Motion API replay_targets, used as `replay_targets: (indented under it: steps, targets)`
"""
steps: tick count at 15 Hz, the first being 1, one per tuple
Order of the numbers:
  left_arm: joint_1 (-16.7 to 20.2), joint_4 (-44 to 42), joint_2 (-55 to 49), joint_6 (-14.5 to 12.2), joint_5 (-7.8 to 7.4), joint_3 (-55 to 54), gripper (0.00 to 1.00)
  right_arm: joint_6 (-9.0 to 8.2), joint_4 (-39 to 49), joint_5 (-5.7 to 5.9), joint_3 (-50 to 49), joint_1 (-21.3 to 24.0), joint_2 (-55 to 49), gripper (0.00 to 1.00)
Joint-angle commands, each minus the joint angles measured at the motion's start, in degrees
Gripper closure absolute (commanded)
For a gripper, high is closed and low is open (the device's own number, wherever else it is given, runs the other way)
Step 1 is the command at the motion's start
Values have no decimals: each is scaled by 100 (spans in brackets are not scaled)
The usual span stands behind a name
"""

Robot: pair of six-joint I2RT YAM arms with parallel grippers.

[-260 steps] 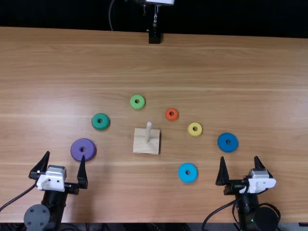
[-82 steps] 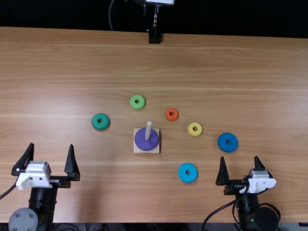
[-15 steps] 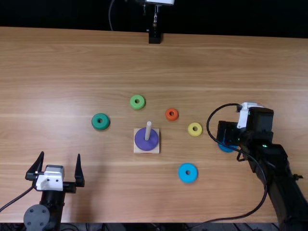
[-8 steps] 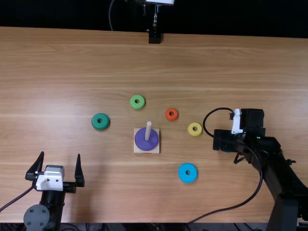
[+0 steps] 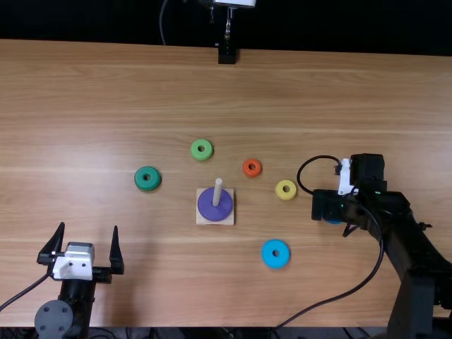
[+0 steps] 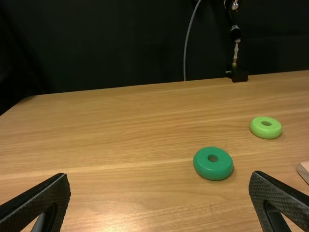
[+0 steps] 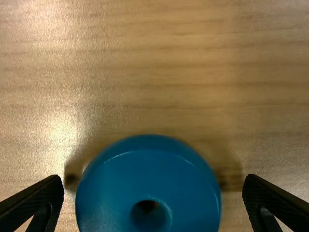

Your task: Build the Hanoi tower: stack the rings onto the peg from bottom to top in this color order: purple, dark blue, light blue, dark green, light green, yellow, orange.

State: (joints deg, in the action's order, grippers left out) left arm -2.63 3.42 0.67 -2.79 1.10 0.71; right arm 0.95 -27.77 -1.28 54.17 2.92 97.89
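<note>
Hovering low at the dark blue plastic ring (image 7: 106, 188), the right black two-fingered tool (image 5: 328, 205) hides most of that ring in the top view. In the right wrist view the tool (image 7: 153, 179) is open, its fingers on opposite sides of the ring with a gap to each side — nothing is gripped. The ring lies flat on the light brown wooden bench (image 5: 198, 282), its hole facing up.

The left black two-fingered tool (image 5: 89, 226) is also open, fingers spread wide and holding nothing, near the bench's near edge. Its wrist view shows the dark green plastic ring (image 6: 213, 170) and the light green plastic ring (image 6: 265, 131) farther off, with a corner of the square pale wooden base (image 5: 229, 221) at the side.

That base sits around the middle of the bench with its pale upright peg (image 5: 217, 192). The wide purple plastic ring (image 5: 205, 205) is on the peg, down at the base; the peg's top sticks out above it.

The other rings lie separately around the base. Seen from above, dark green is to the left, light green beyond the base, and the small orange plastic ring (image 5: 251, 174) beyond it and rightward. The yellow plastic ring (image 5: 286, 196) is farther right, between the orange ring and the right tool, while the light blue plastic ring (image 5: 275, 263) lies right of the base and closer to the near edge.
</note>
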Motion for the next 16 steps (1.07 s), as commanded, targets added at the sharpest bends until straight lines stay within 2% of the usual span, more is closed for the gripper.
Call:
replay_targets:
  steps: [1, 3, 4, 5, 6, 7, 8, 9, 10, 13, 16]
  targets:
    - [44, 111, -67, -48, 16, -71, 0, -11, -14, 22, 269, 33, 90, 0]
    - [44, 111, -67, -48, 16, -71, 0, -11, -14, 33, 260, 33, 196, 0]
    - [44, 111, -67, -48, 16, -71, 0, 0, -14, 33, 252, 33, 205, 6]
    - [44, 111, -67, -48, 16, -71, 0, 0, -14, 33, 243, 33, 222, 31]
    - [44, 111, -67, -48, 16, -71, 0, 10, -24, 33, 252, 33, 248, 41]
    - [44, 111, -67, -48, 6, -71, 0, 21, -14, 33, 252, 33, 266, 55]
    - [44, 111, -67, -48, 16, -71, 0, 10, -14, 33, 260, 33, 257, 78]
    - [44, 111, -67, -48, 16, -71, 0, 10, -24, 33, 269, 33, 257, 96]
    - [44, 111, -67, -48, 16, -71, 0, 10, -24, 33, 296, 33, 257, 100]
    - [44, 111, -67, -48, 16, -71, 0, -21, -109, 33, 638, 33, 257, 100]
    - [44, 111, -67, -48, 16, -71, 0, -32, -1511, 43, 1456, -11, 231, 100]
